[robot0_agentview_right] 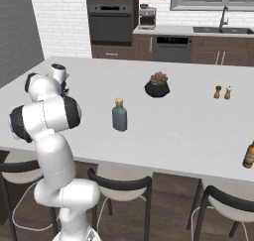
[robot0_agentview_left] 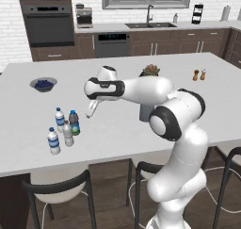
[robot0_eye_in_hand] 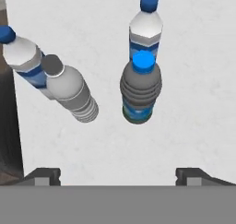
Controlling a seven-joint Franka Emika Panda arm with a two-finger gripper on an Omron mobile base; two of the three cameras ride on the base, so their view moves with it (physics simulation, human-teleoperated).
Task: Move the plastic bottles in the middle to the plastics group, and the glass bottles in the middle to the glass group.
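Hand view looks down on four small bottles standing upright on the white table [robot0_eye_in_hand: 193,80]: the dark bottle [robot0_eye_in_hand: 140,90] sits just in front of one water bottle [robot0_eye_in_hand: 146,32], overlapping it from this angle, and the clear unlabelled bottle [robot0_eye_in_hand: 71,89] stands close against the second water bottle [robot0_eye_in_hand: 23,59] near the table's edge. Whether either pair actually touches cannot be told. In the left base view the same cluster stands near the front left of the table, the dark bottle [robot0_agentview_left: 74,123] and clear bottle [robot0_agentview_left: 68,134] to the right of the two water bottles [robot0_agentview_left: 59,119], so both plastic items appear already gathered with their group. The hand [robot0_agentview_left: 90,111] hangs above and just to the right of the cluster, holding nothing, its fingers spread wide; the two tips show far apart at the bottom of the hand view, consistent with a release just beside the group rather than a grip. The grey glass bottle [robot0_agentview_right: 119,115] stands upright and alone in the middle of the table in the right base view, well apart from the arm. A brown bottle [robot0_agentview_right: 249,155] stands at the far right edge and may mark the glass group; this is a judgement only. The plastics step looks complete, and the glass bottle remains to be moved. Its narrow neck and taller body suggest a grip on the wider body, kept upright. A bowl [robot0_agentview_left: 43,84], potted plant [robot0_agentview_right: 158,85] and two shakers [robot0_agentview_right: 222,92] stand clear of that route.
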